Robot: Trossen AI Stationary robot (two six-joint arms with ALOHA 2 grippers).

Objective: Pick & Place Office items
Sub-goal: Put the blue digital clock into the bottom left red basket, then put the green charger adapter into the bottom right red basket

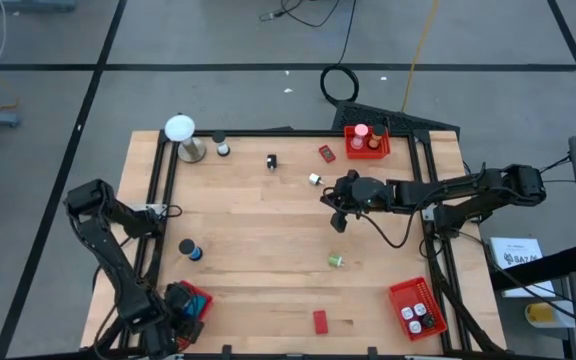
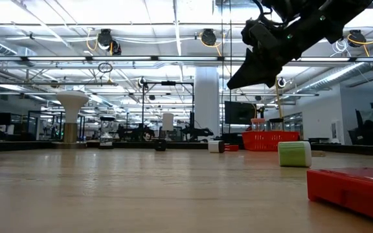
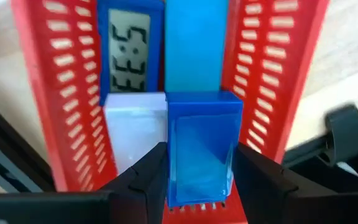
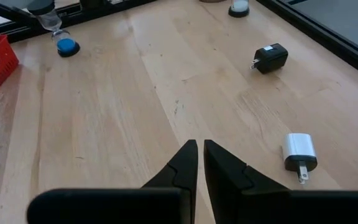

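Holding a blue box (image 3: 201, 146) between its fingers, the left hand (image 3: 197, 180) hangs directly over the red mesh basket (image 1: 196, 298) at the near left corner of the surface (image 1: 268, 250). The basket already contains a small digital clock (image 3: 129, 46), a light-blue block (image 3: 194, 43) and a white box (image 3: 135, 127), which lies just beside the held box. To finish well, the hand would do best to lower the box squarely into the free space beside the white box and release only once it is supported — dropped tilted, it could catch on the basket wall.

Relative to that basket, the remaining items lie farther across the surface: a red block (image 1: 320, 321) beside it along the near edge, a green plug adapter toward the middle, a black-capped hourglass with blue sand just beyond the basket.

Right arm — stretched in from the right side of the surface, its hand (image 1: 339, 212) is clenched and empty, raised above the wood near a white plug adapter (image 4: 299, 154) and a black one (image 4: 270, 58).
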